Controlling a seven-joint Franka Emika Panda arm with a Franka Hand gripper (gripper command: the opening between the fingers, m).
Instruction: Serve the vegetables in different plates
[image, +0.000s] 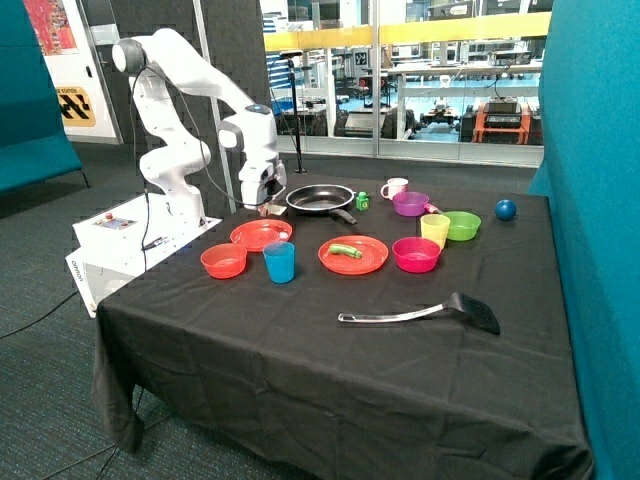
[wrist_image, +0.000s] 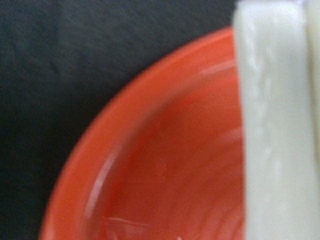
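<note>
- A long black plastic spatula with a shiny metal handle (image: 425, 314) lies flat at the front of the black cloth table (image: 300, 370).
- Behind it sits a flat round red-orange plastic plate (image: 375, 262) with a low rim, and the long green toy vegetable (image: 345, 250) lies in it. That half of the job looks done.
- Beside that plate are a blue plastic cup (image: 280, 262), a deep red-orange plastic bowl (image: 223, 260) and a deep pink plastic bowl (image: 416, 254).
- A bit farther back is the second flat red-orange plastic plate (image: 261, 235). In the outside view a small whitish-pink thing lies in it.
- The robot's white gripper (image: 270, 208) hangs just above the far edge of this second plate. In the wrist view a smooth, pale cream-white gripper finger fills one side, with the shiny red-orange plate (wrist_image: 150, 165) right under it.
- The gripper is shut and holds nothing.
- At the back are a round black frying pan (image: 320, 198), a small green cube (image: 362, 201), a white mug (image: 395, 187) and a blue ball (image: 505, 209).
</note>
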